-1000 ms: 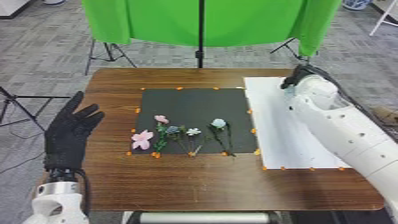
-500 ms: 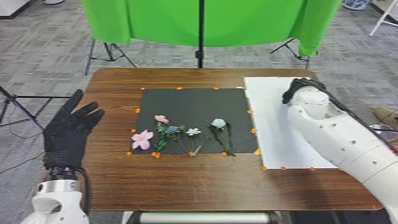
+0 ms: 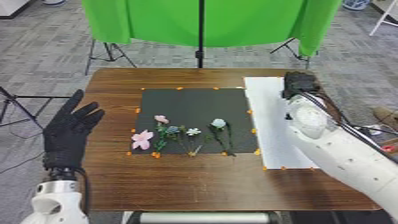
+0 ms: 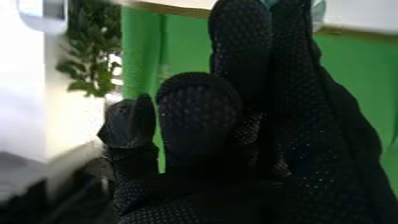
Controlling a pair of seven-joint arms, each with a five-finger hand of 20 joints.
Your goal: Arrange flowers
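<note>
The left hand (image 3: 67,127) is held off the table's left side, open with its fingers extended. The right hand (image 3: 299,84) is over the far right part of the white sheet (image 3: 271,125). In the right wrist view, the right hand (image 4: 311,150) has a pale, translucent bluish thing (image 4: 318,11) beside it, which I cannot identify. On the black mat (image 3: 195,102) lie a large pink flower (image 3: 142,139), a smaller pink one (image 3: 161,119), a bluish one (image 3: 172,129), a small white one (image 3: 193,132) and a larger pale one (image 3: 218,123), stems toward the near edge.
Orange markers line the edges of the mat and sheet on the brown table (image 3: 178,185). The right forearm crosses the sheet's right side. Beyond the table's far edge hang a green cloth (image 3: 160,22) and a black stand pole (image 3: 201,45).
The right hand and wrist have turned, and the forearm has swung slightly nearer to the robot. The left hand and the flowers have kept their places.
</note>
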